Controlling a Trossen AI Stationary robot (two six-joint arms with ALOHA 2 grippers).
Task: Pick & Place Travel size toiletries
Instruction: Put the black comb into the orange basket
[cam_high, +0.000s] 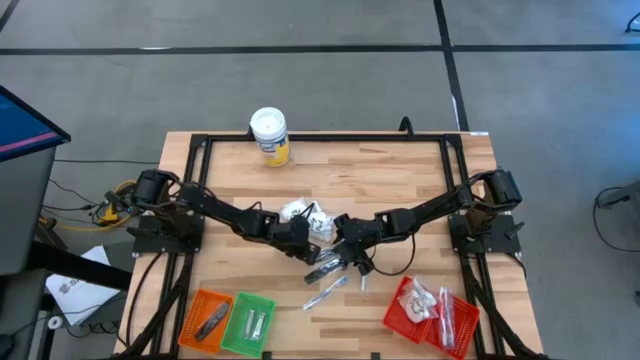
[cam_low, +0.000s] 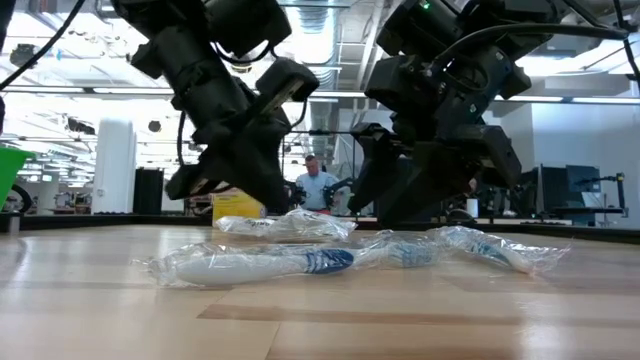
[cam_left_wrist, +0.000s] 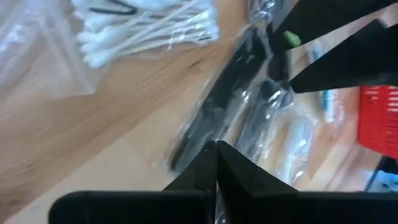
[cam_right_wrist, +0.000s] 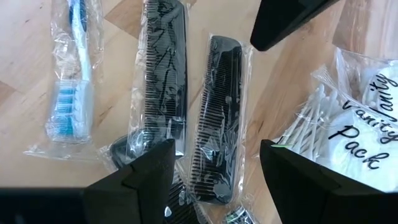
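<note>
The toiletries lie mid-table: white "Vanity Pack" sachets with cotton swabs (cam_right_wrist: 364, 134) (cam_high: 305, 214), dark combs in clear wrappers (cam_right_wrist: 214, 118) (cam_high: 325, 268), and wrapped toothbrushes (cam_right_wrist: 69, 93) (cam_low: 260, 262). My right gripper (cam_right_wrist: 217, 177) (cam_high: 345, 245) is open and points down over the combs, one finger on each side of a wrapped comb. My left gripper (cam_left_wrist: 216, 152) (cam_high: 300, 233) is shut. It hovers low between the sachet pile and the combs, close to the right gripper. My left gripper's shut tips stand right over the end of a wrapped dark comb (cam_left_wrist: 193, 146), coming from above. I cannot tell whether they touch its wrapper.
A white-lidded yellow canister (cam_high: 270, 135) stands near the table's far edge. Orange (cam_high: 207, 318) and green (cam_high: 250, 322) mesh baskets sit at the near edge on the left. A red basket (cam_high: 405, 318) with wrapped items sits at the near right. A person shows far behind the table.
</note>
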